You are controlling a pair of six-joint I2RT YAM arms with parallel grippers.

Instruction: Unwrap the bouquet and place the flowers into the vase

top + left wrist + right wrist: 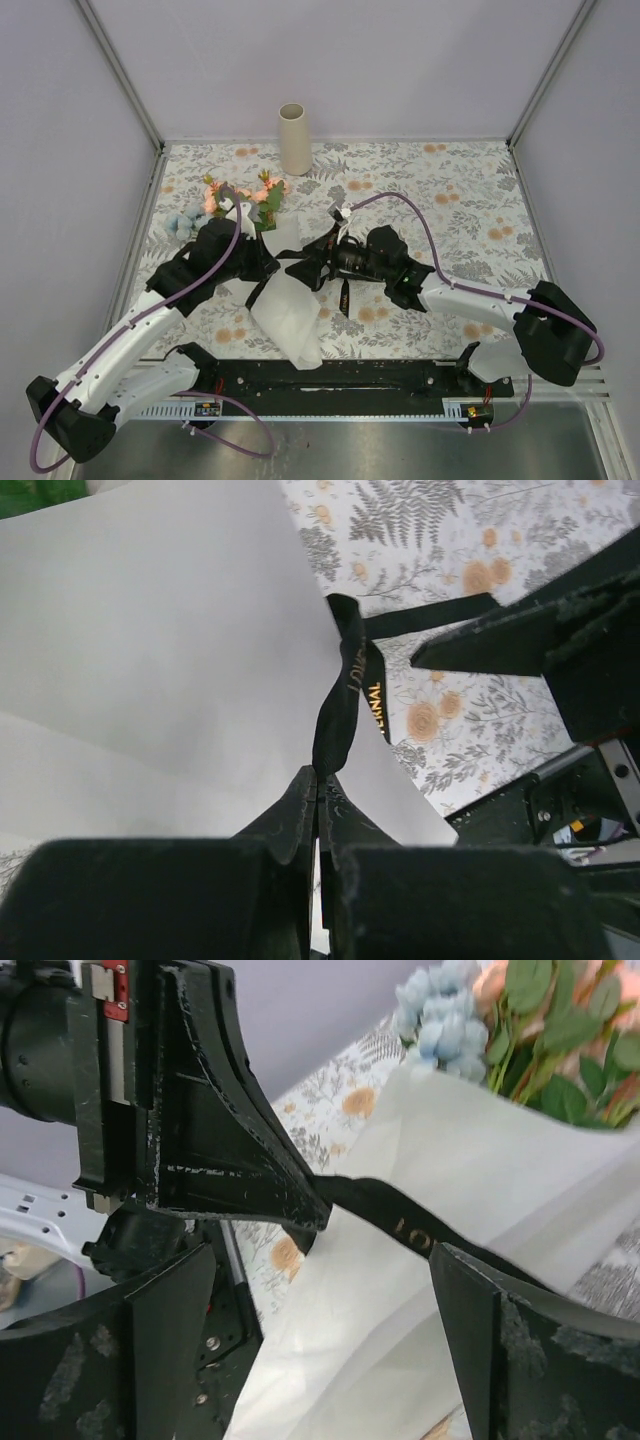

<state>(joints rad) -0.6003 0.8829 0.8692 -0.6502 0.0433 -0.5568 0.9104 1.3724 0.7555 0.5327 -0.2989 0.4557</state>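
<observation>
**Listing table contents, left edge to right edge**

1. Left gripper (262, 264): reaches in from the near-left corner of the table (470, 200). Its fingers are pressed together and clamped on the black ribbon (342, 695), just below the ribbon's twist and directly over the white paper.

2. Bouquet (255, 235): lies on its side in the left half of the table, heads toward the far-left corner.
   - Flowers (262, 190): peach-pink blooms with green leaves at the far end. A pale-blue cluster (182, 225) sits beside them, nearer the left edge.
   - Paper cone (290, 318): white and loosened. Its lower end lies close to the near edge, a little left of middle.
   - Ribbon: black with gold lettering, running from the left gripper's tips across the paper. A loose length lies on the cloth just right of the cone.

3. Vase (294, 138): a cream cylinder, upright at the far edge, a little left of middle. It stands just beyond the flower heads and does not touch them.

4. Right gripper (308, 265): comes in from the near-right corner and points left at the cone, near the table's middle. Its fingers are spread wide and grip nothing. The ribbon passes between them, and whether it brushes one finger cannot be told.
</observation>
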